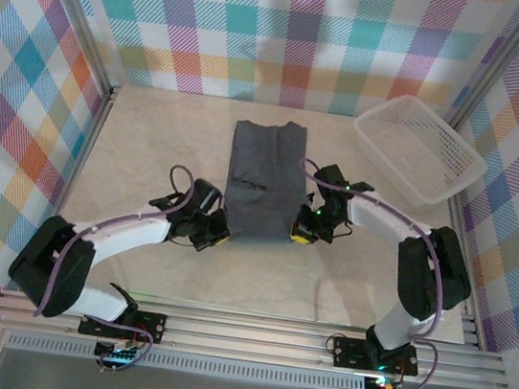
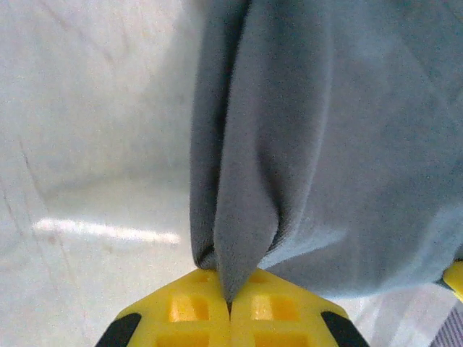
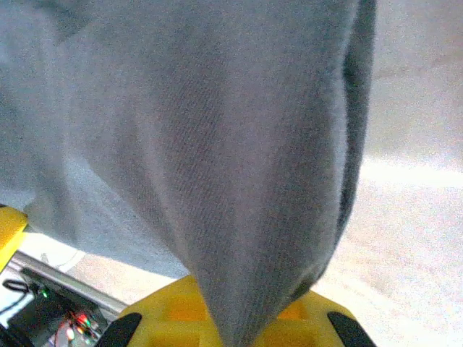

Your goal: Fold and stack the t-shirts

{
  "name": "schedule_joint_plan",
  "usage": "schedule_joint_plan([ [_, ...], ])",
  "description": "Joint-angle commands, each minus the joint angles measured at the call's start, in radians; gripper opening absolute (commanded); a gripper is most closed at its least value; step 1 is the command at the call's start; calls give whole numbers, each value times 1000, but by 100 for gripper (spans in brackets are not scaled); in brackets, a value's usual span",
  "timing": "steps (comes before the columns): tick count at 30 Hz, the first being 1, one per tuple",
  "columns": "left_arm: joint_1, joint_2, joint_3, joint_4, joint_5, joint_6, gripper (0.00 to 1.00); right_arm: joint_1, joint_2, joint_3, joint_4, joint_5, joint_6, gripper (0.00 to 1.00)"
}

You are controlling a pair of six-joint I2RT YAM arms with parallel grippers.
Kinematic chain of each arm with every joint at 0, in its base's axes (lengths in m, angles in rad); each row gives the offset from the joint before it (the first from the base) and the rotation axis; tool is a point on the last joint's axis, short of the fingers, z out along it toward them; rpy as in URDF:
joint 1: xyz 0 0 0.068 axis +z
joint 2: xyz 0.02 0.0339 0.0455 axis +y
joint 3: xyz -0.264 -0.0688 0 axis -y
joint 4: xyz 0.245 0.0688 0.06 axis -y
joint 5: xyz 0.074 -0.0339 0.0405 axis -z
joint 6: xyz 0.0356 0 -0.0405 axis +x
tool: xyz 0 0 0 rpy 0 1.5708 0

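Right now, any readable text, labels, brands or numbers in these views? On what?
No readable text in any view.
t-shirt: plain grey, no print or tag showing.
basket: white mesh, no label visible.
left claw and right claw: plain yellow, both shut on the t-shirt, no markings.
circuit board: lit LEDs; any print is too small and blurred to read.

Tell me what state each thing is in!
T-shirt, folded into a strip, lying on the table.
Left tool, shut on the T-shirt's near left corner.
Right tool, shut on its near right corner.
Basket, upright, open side up.
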Motion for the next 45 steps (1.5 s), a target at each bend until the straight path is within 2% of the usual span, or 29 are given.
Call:
schedule_joint_plan([
  [1,-53,-149,-49,-89,45,-18,0,56,-100,-62,-107,-43,6,0],
  [8,-124,-504,-52,-236,44,-74,0,117,-359,-63,-252,-91,117,0],
  [12,-121,-589,20,-278,-43,-134,0,114,-389,55,-331,-73,157,0],
  [17,-80,-424,143,-152,-130,-183,0,49,-260,219,-331,-80,195,0],
  [22,83,-107,323,-48,-105,-155,0,-79,-37,393,-231,-96,201,0],
  [25,168,123,521,-77,-91,-89,0,-160,163,484,-109,-177,238,0],
  [26,191,203,573,-66,-76,-84,0,-185,242,525,-73,-216,260,7],
  [27,214,279,630,-71,-69,-76,0,-208,330,579,-53,-257,273,21],
  [28,230,339,690,-83,-58,-56,10,-221,400,648,-72,-272,265,32],
  [29,251,408,764,-119,-49,-26,37,-229,473,753,-122,-258,236,41],
  [30,261,462,837,-169,-55,5,48,-233,525,851,-180,-222,203,56],
  [31,265,494,885,-200,-59,21,51,-237,556,921,-229,-189,179,61],
  [34,257,481,913,-232,-80,42,53,-246,560,1027,-306,-108,137,63],
  [37,230,365,789,-235,-94,12,54,-242,429,902,-247,-36,107,64],
  [42,116,105,382,-94,-61,-204,53,-234,76,394,20,-24,129,63],
  [45,14,5,199,105,-92,-374,56,-218,-144,83,182,-39,155,62],
])
